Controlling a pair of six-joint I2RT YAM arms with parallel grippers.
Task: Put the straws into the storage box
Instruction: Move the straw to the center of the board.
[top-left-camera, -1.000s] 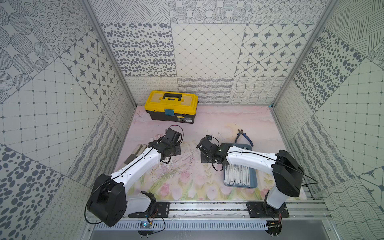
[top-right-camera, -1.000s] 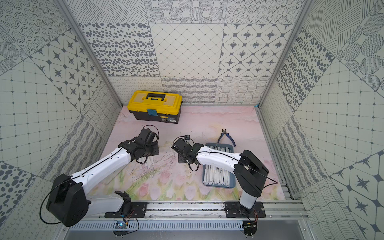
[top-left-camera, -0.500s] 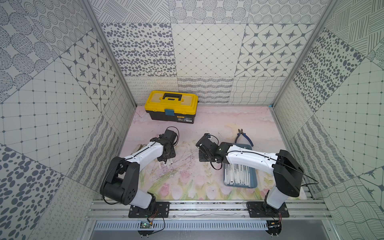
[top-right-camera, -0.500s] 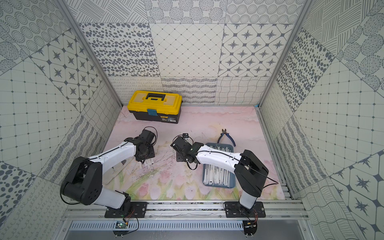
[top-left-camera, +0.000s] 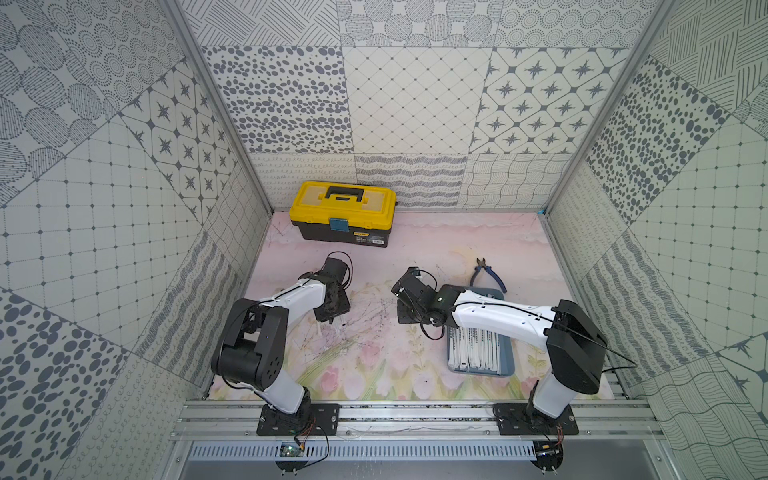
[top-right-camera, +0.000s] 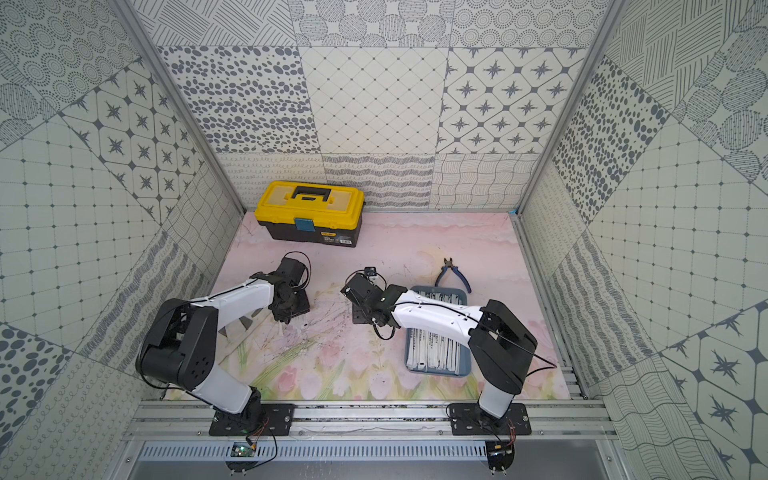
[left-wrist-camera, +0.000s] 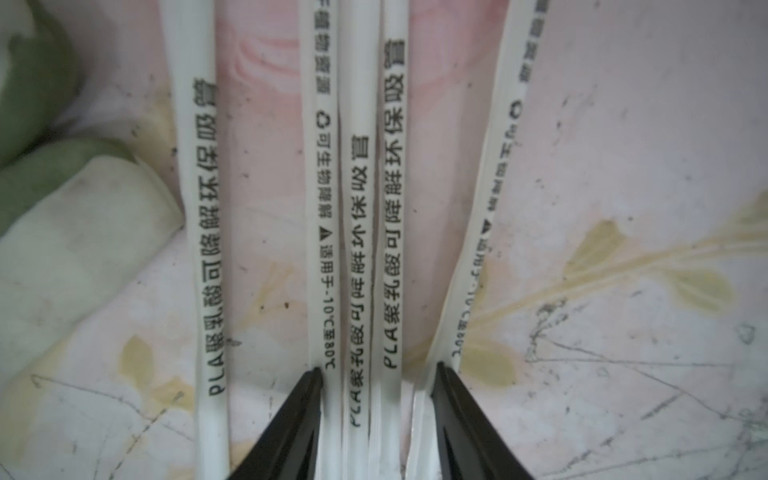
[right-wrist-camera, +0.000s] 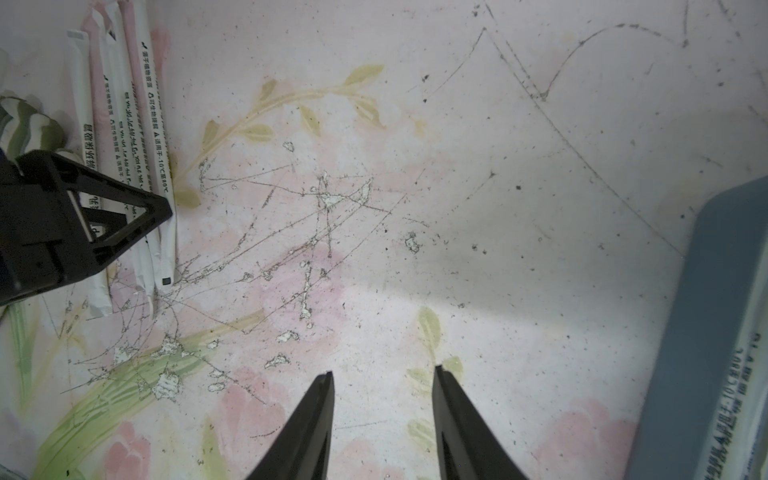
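Several white-wrapped straws (left-wrist-camera: 359, 249) with dark print lie side by side on the floral mat. My left gripper (left-wrist-camera: 378, 370) is down over them, its jaws pressed against the outer sides of a small bundle. One straw (left-wrist-camera: 203, 249) lies apart, outside the jaws. In both top views this gripper (top-left-camera: 332, 322) (top-right-camera: 291, 322) stands left of centre. The storage box (top-left-camera: 509, 365) (top-right-camera: 465, 365), a blue-grey tray at the front right, holds several straws (top-left-camera: 478, 349). My right gripper (right-wrist-camera: 382, 374) hangs open over bare mat, between the loose straws (right-wrist-camera: 153, 124) and the box (right-wrist-camera: 715, 311).
A yellow-lidded black toolbox (top-left-camera: 345, 214) stands at the back left. Blue-handled pliers (top-left-camera: 490, 276) lie just behind the box. The right forearm (top-left-camera: 498, 320) crosses over the tray's far end. Patterned walls close in three sides.
The left arm has folded back toward its base and its gripper has settled onto the straws, the jaws widening and then narrowing. The right gripper has hardly moved.
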